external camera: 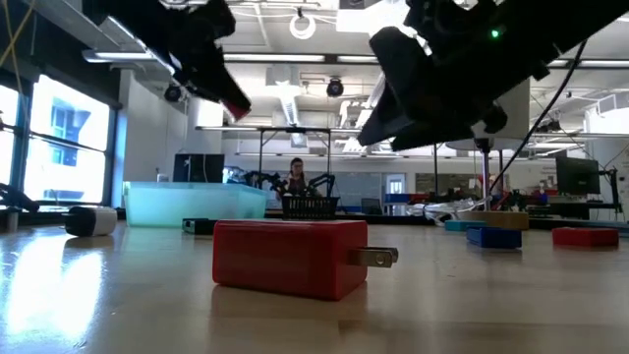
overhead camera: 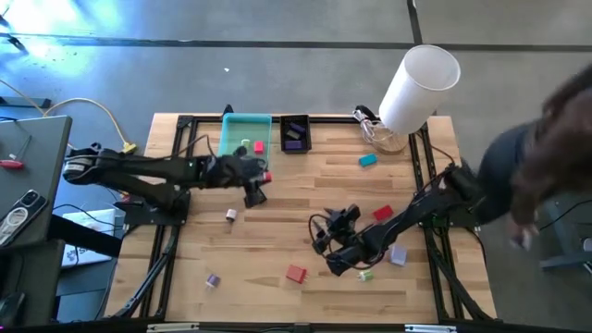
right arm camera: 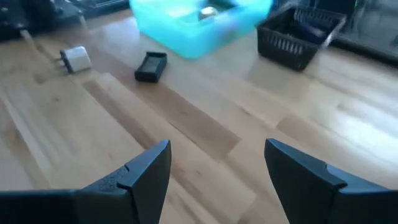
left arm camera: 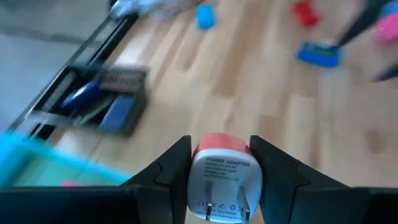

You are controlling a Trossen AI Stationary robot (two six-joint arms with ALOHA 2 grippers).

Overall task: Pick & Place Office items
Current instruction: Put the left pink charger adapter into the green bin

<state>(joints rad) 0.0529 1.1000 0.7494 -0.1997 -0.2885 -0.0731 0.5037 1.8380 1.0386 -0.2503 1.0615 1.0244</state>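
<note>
My left gripper hangs above the table just right of the teal tray, shut on a red-and-white power adapter. My right gripper hovers open over the table's middle right, touching nothing. Loose pieces lie flat on the wood: a red adapter, another red piece, a teal one, a white adapter, a black piece, purple ones and a green one. My left gripper pinches the power adapter by its two side faces, one finger on each side. The white prong face looks back at the wrist camera and the red end points away. The adapter is lifted clear of the table.
A black mesh basket with dark items stands right of the tray at the far edge. The large white cylinder leans at the far right corner. A person moves beside the table's right edge. Bare wood lies in the near left.
</note>
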